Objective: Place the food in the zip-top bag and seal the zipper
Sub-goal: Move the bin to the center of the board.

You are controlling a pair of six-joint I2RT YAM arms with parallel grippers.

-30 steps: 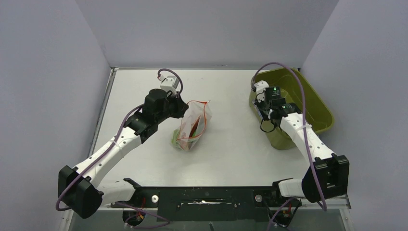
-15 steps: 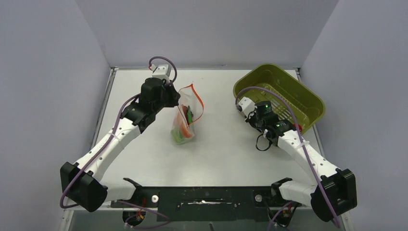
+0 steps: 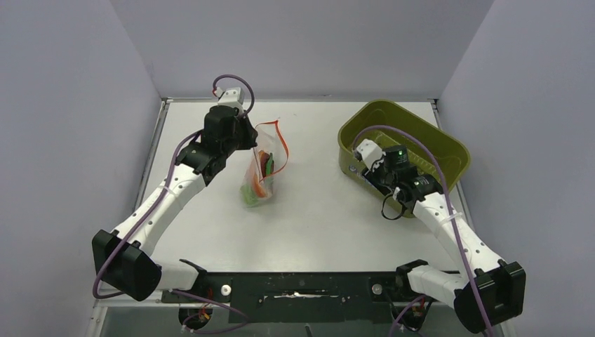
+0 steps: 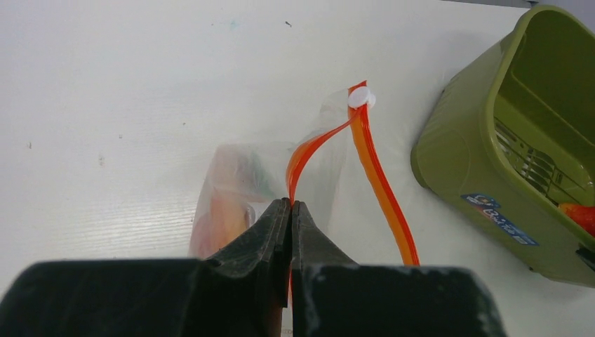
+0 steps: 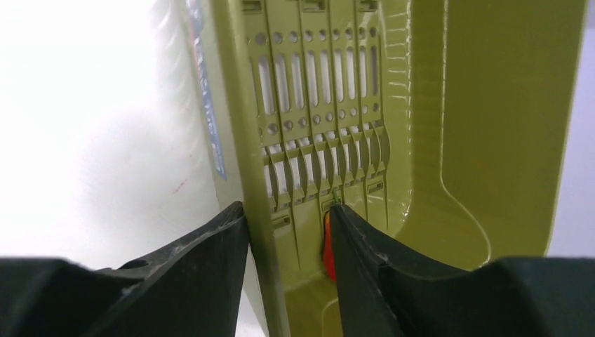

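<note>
Zip-top bag point(image 3: 258, 179) hangs from the left claw point(image 4: 290, 205), whose fingers are pressed flat together on one strip of the zipper point(image 4: 377, 179). We see food point(image 3: 263, 165) inside it: green lowest, orange and red nearer the claw. Its long axis runs from the pinched mouth down and away from the claw's tips toward the table point(image 3: 316, 225). The mouth is uppermost and gaping, the free strip looping off to the claw's right and meeting the held one at a white end tab point(image 4: 361, 97). We find the plastic clear and crinkled. Well off to that claw's right, the right claw point(image 5: 288, 210) is open astride the wall of the olive-green tub point(image 3: 438, 137), one finger outside, one inside, with a red bit point(image 5: 327, 249) just beside the inner finger.
</note>
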